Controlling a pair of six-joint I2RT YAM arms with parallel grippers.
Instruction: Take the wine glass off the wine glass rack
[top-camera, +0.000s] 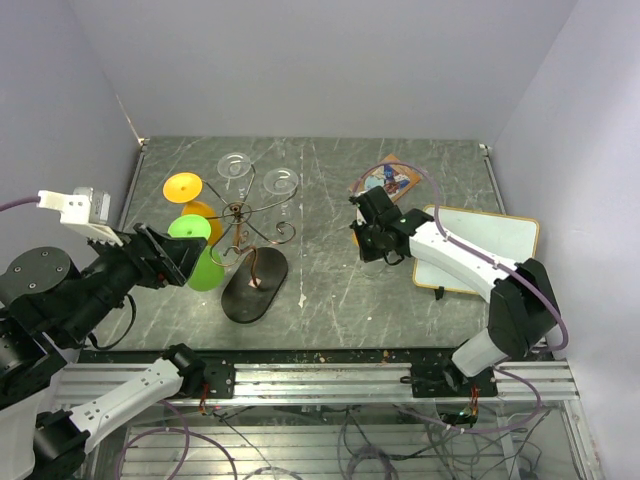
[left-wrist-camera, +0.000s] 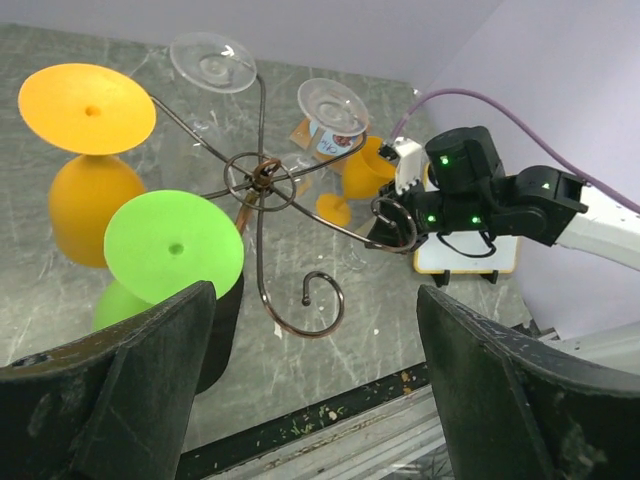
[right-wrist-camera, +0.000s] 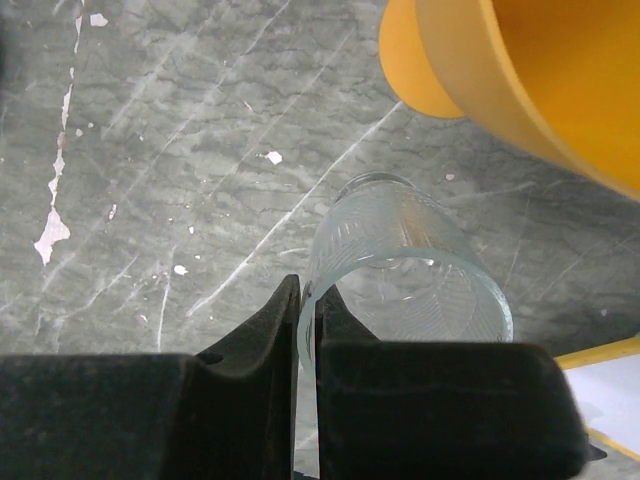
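Observation:
The copper-brown wire rack (top-camera: 240, 213) stands on a dark oval base (top-camera: 255, 285); it also shows in the left wrist view (left-wrist-camera: 262, 178). An orange glass (top-camera: 185, 188), a green glass (top-camera: 190, 228) and two clear glasses (top-camera: 236, 165) (top-camera: 280, 182) hang upside down from its arms. My left gripper (top-camera: 168, 256) is open and empty beside the green glass (left-wrist-camera: 170, 245), its fingers (left-wrist-camera: 110, 390) wide apart. My right gripper (top-camera: 372, 238) is away from the rack, shut on the rim of a clear ribbed glass (right-wrist-camera: 400, 270) low over the table.
Another orange glass (right-wrist-camera: 520, 70) stands right by my right gripper; it also shows in the left wrist view (left-wrist-camera: 365, 170). A white board with a yellow rim (top-camera: 490, 245) lies at the right. A picture card (top-camera: 390, 180) lies behind it. Walls close the table's back and sides.

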